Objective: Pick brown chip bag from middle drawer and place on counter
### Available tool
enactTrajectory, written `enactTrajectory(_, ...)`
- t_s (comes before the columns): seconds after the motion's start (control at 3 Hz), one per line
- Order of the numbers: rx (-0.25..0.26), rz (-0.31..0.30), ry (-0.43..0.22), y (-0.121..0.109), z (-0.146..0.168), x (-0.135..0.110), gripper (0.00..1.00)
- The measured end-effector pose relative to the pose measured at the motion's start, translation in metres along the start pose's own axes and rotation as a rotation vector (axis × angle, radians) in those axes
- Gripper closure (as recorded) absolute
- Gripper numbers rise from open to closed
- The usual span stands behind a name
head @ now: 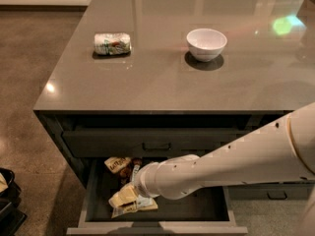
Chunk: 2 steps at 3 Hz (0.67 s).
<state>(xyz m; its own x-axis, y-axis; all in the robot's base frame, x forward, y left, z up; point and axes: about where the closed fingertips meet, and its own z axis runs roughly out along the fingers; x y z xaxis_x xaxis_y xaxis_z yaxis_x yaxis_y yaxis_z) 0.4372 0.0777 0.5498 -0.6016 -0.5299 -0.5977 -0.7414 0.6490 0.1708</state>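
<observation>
The gripper [132, 182] sat low in the open middle drawer [157, 226], against the brown chip bag [127, 200] lying at the drawer's 9 o'clock side. Whether it gripped the bag, I could not tell. On the counter [162, 82], a can [112, 43] lay at 9 o'clock from a white bowl [206, 43].

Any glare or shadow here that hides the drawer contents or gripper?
Camera view: green glare and highlights on the counter, a soft shadow under the bowl; the drawer sits in shade below it, yet the chip bag shows; the gripper, down at the bag, shows past the arm.
</observation>
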Motion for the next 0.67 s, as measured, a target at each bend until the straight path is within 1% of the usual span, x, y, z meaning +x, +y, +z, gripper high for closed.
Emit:
enactTrajectory(0.33, -0.027, 0.07, -0.015, -0.002, 0.011, 0.008, 0.0)
enactTrajectory(0.67, -0.098, 0.125, -0.085, -0.004, 0.037, 0.002, 0.0)
